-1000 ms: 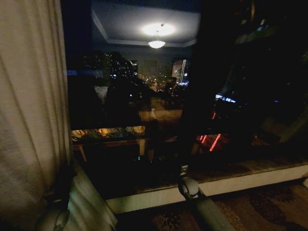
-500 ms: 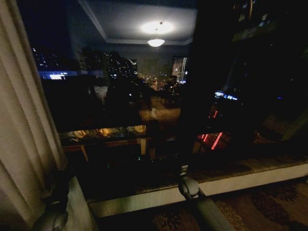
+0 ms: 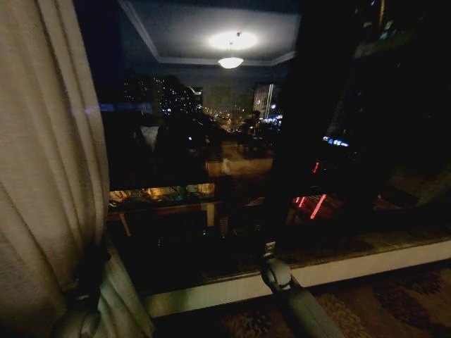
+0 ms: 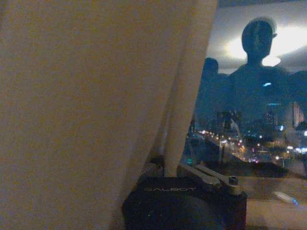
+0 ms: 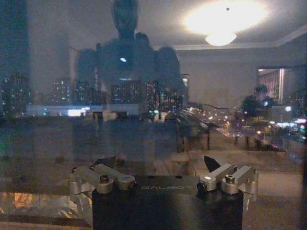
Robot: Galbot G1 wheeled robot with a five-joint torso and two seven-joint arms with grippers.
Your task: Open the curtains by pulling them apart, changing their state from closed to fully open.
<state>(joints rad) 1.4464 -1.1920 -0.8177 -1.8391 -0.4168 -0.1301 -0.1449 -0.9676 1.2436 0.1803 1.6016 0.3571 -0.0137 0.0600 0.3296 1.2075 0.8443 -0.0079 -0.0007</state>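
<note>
The curtain (image 3: 49, 176) is soft, matt, pleated cloth; the window pane (image 3: 211, 141) is glossy glass; the right gripper (image 5: 163, 184) has brushed metal links on matt black casing.

Dark window (image 3: 211, 141), pale sill (image 3: 366, 264)

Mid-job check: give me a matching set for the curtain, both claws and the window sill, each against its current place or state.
Things:
1. curtain
2. left claw
3. right claw
4. window sill

Places or states:
A. open, holding nothing, facing the glass
B. gathered at the left side of the window
C. pale strip running below the glass
D. shut on a fold of fabric

Pairs: 1-B, 2-D, 3-A, 4-C
</note>
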